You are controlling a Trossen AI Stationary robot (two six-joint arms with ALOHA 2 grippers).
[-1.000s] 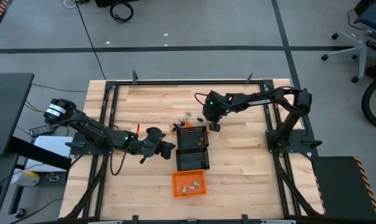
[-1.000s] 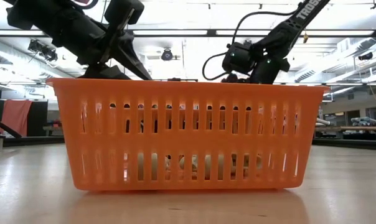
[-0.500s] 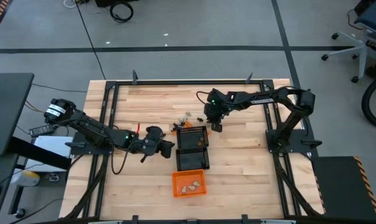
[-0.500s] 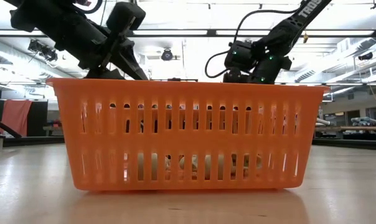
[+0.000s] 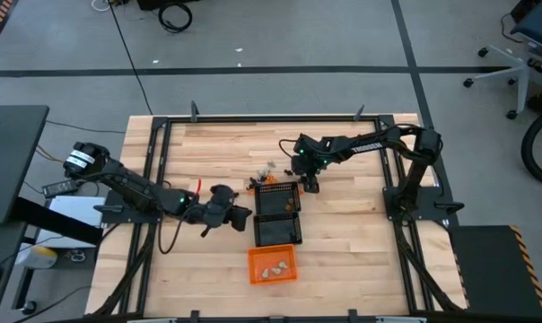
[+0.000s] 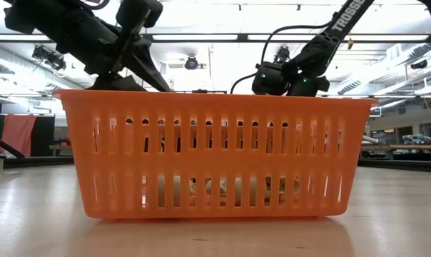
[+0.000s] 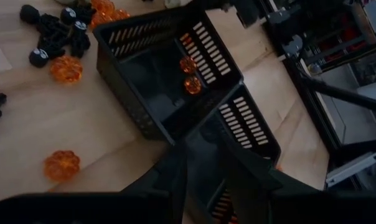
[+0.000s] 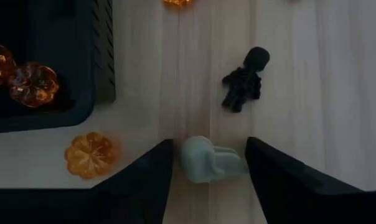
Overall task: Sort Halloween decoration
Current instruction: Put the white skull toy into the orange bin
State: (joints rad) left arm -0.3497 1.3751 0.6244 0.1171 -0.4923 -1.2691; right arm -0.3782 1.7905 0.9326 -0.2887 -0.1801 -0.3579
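**Right gripper spread over a cream-white trinket**

The right gripper (image 8: 206,163) hovers with its fingers (image 8: 144,177) spread wide, a cream-white trinket (image 8: 208,160) lying on the table (image 8: 312,93) between them, touching neither finger as far as the wrist view shows. The trinket's long axis runs across the gap, from one finger toward the other, so a closing stroke would meet it end-on. Just ahead of the gripper lies a black skeleton figure (image 8: 244,79), and off to one side an orange pumpkin (image 8: 91,154) rests beside the wall of a black mesh basket (image 8: 63,102) that already holds two orange pumpkins (image 8: 17,78).

In the high view the right gripper (image 5: 309,178) stands next to that basket's corner, about as far from the loose pile as the left gripper (image 5: 240,215), which waits at the baskets' other side with its fingers part-way apart and nothing visible between them.

The orange rectangular basket (image 6: 215,153) fills the low view and hides the table behind it. Whether the cream trinket is a skull or a ghost cannot be made out.
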